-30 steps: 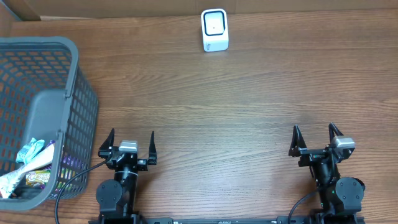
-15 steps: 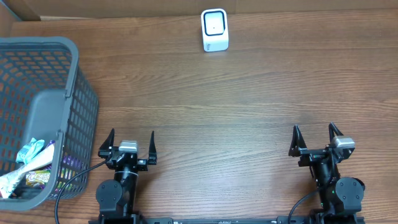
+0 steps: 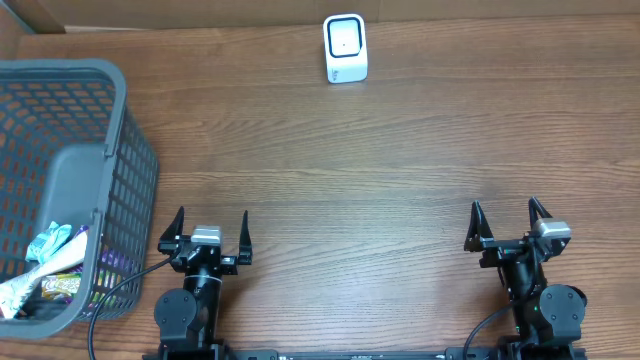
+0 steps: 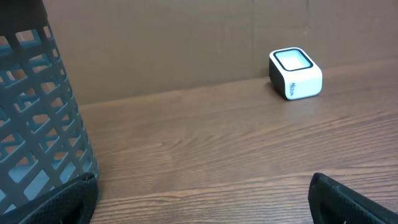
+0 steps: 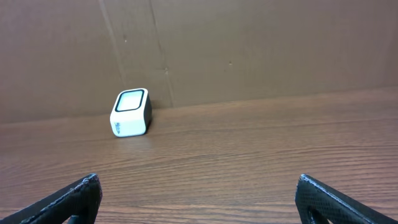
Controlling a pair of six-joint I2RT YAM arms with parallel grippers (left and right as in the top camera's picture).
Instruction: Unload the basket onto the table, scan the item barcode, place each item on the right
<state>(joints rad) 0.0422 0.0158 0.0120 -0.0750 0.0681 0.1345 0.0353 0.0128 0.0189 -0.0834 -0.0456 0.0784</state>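
Holding wrapped items (image 3: 48,246): gray basket (image 3: 132,190).

Grey mesh basket (image 3: 135,190), white scanner (image 3: 345,47), wood-grain table (image 3: 380,160)

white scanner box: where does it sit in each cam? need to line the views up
Overhead: scanner at top centre, at the far edge of the table.
Left wrist: upper right, standing on the wood.
Right wrist: left of centre.
Shared landmark: the brown cardboard wall just behind it, seen in all three views.
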